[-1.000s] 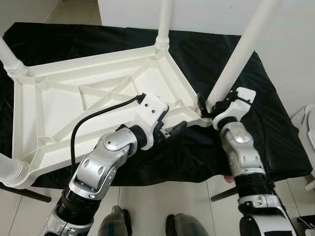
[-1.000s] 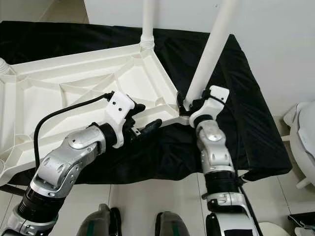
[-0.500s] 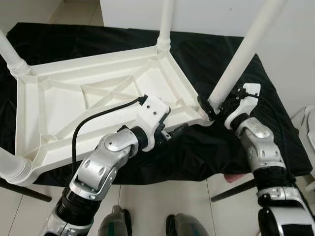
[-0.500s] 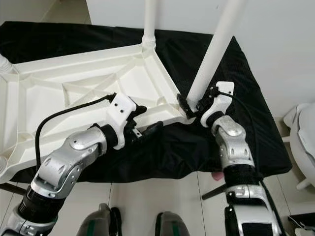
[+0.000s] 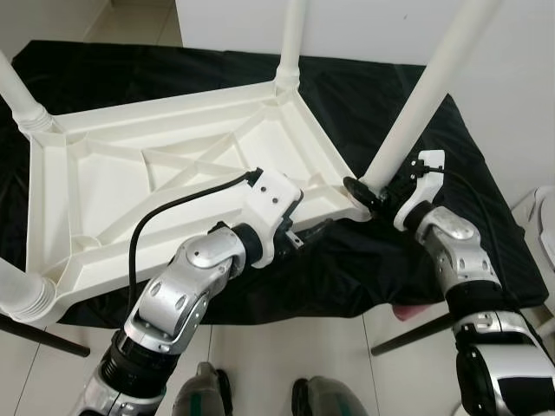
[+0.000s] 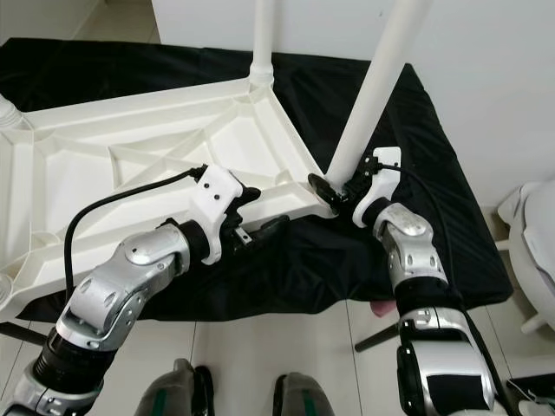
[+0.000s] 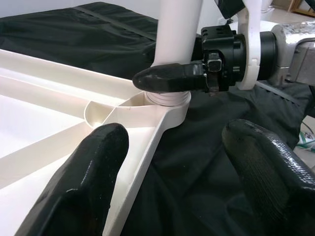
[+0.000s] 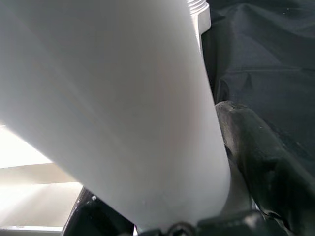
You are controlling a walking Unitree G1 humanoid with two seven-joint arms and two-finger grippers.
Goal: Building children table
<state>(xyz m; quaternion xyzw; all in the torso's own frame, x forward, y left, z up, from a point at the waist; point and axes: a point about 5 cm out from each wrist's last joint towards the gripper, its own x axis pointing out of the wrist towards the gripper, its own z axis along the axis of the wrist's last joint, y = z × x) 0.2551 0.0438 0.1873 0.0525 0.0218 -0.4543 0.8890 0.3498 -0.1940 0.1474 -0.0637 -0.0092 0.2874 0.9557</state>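
Observation:
A white plastic children's table (image 5: 173, 173) lies upside down on a black cloth (image 5: 451, 217). Its near-right leg (image 5: 425, 95) rises tilted from the corner socket (image 7: 167, 98). My right gripper (image 5: 368, 192) is shut on the base of that leg, one black finger (image 7: 167, 78) crossing in front of it. In the right wrist view the leg (image 8: 123, 113) sits between the fingers (image 8: 256, 157). My left gripper (image 7: 177, 162) is open just left of that corner, its fingers (image 7: 93, 172) on either side of the table's front rim without touching it.
Other legs stand at the far corner (image 5: 290, 43), the far left (image 5: 22, 100) and the near left (image 5: 22, 299). The cloth-covered support ends just before my body, over a tiled floor (image 5: 260, 364). A white object (image 6: 538, 234) stands at the right.
My right forearm has swung out to the right while its gripper stays around the leg's base. The left gripper has barely moved.

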